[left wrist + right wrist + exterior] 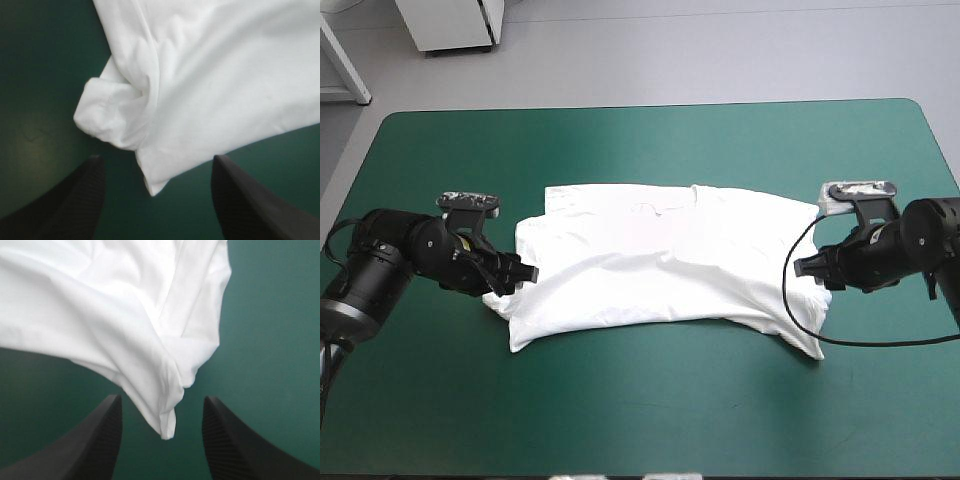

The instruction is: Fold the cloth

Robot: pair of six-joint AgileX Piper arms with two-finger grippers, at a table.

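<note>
From above, the white T-shirt (660, 265) lies at the middle of the teal-green worktop (650, 415). It is a wide, soft band running left to right, doubled over, with shallow creases and a curved near edge. The left pincer (527, 271) sits at its left end and the right pincer (804, 266) at its right end, both well above the worktop.

In the left wrist view, the ribbed black fingers (70, 205) stand wide apart, so this pincer (157, 159) is open and grips nothing. A pointed corner of the T-shirt (210, 75) reaches in between them. Beside it is a puffy, rolled lump of cloth with a stitched hem.

In the right wrist view, the fingers (95, 440) are likewise parted, and this pincer (162, 397) is open. A narrow, tapering fold of the T-shirt (100, 305) ends in a hemmed tip between them. Smooth cloth spreads ahead in long, soft folds.
</note>
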